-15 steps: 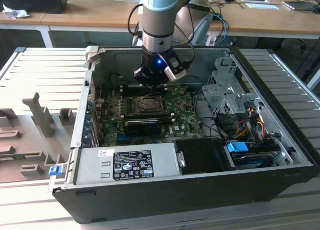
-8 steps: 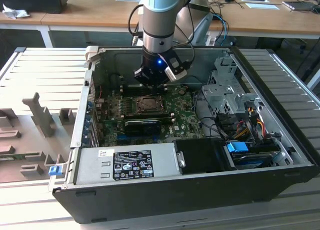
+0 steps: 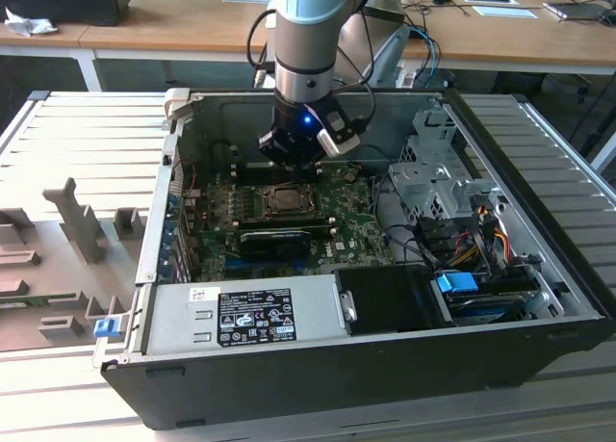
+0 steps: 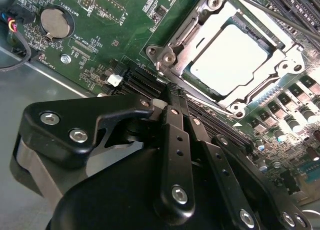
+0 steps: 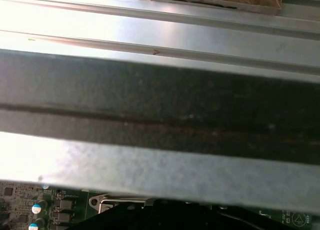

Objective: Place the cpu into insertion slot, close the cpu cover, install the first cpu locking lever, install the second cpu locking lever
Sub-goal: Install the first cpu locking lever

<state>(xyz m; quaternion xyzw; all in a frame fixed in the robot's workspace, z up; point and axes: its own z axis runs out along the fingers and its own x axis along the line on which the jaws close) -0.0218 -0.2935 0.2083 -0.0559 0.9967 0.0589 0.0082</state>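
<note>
The gripper [image 4: 172, 89], fingers pressed together and empty, hangs just off the cpu cover [image 4: 200, 24] corner; the cpu [image 4: 227, 54] sits under it.

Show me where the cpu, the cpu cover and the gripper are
cpu [image 4: 231, 55]: second wrist view, middle of its pale metal face.
cpu cover [image 4: 186, 35]: second wrist view, silvery frame bar beside the chip.
gripper [image 4: 172, 92]: second wrist view, tips of its black fingers.

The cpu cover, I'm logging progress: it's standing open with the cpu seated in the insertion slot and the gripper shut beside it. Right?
Not quite. In the second wrist view the cpu cover lies closed, flat over the insertion slot, framing the cpu through its window. The rest holds: the cpu is seated and the gripper is shut beside the socket, holding nothing.
</note>
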